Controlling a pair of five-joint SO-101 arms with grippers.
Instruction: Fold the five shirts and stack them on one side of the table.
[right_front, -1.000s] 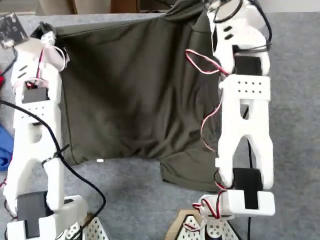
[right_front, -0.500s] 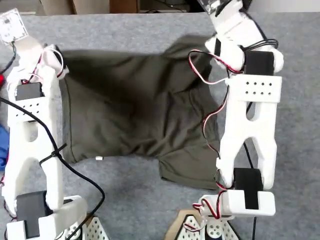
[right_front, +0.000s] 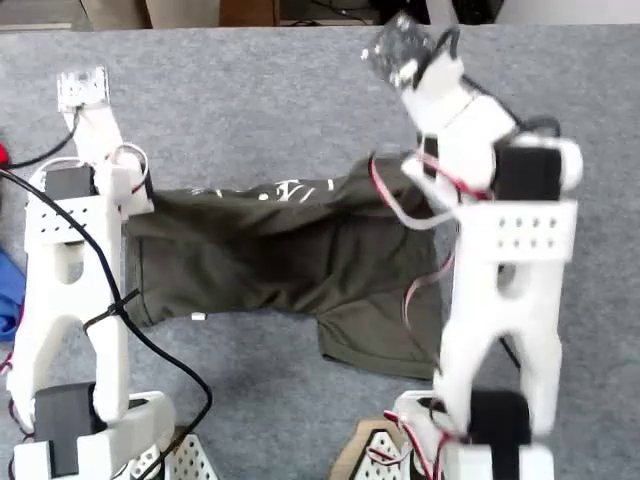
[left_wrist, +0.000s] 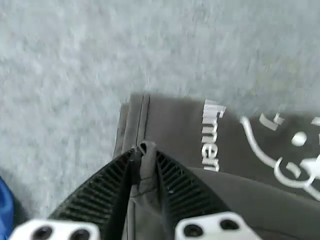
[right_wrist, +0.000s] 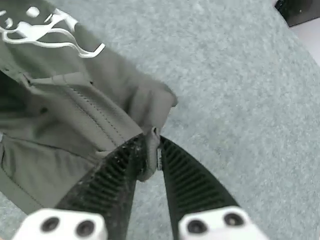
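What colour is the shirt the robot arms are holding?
The shirt is dark olive green, with a white print. The high view shows it best.

Viewed from above, the white plastic right arm (right_front: 515, 230) covers the right edge of the dark olive fabric shirt (right_front: 260, 250). The white plastic left arm (right_front: 50, 300) covers the shirt's left edge. The white print (right_front: 270, 190) along the shirt's far fold is too small to make out. A blue cloth (right_front: 6, 295) and a small red item (right_front: 2, 156), both left of the shirt, are cut off by the frame and cannot be identified. The shirt fabric pinched in the left gripper (left_wrist: 142, 162) and in the right gripper (right_wrist: 151, 150) is hidden between ridged black fingers.
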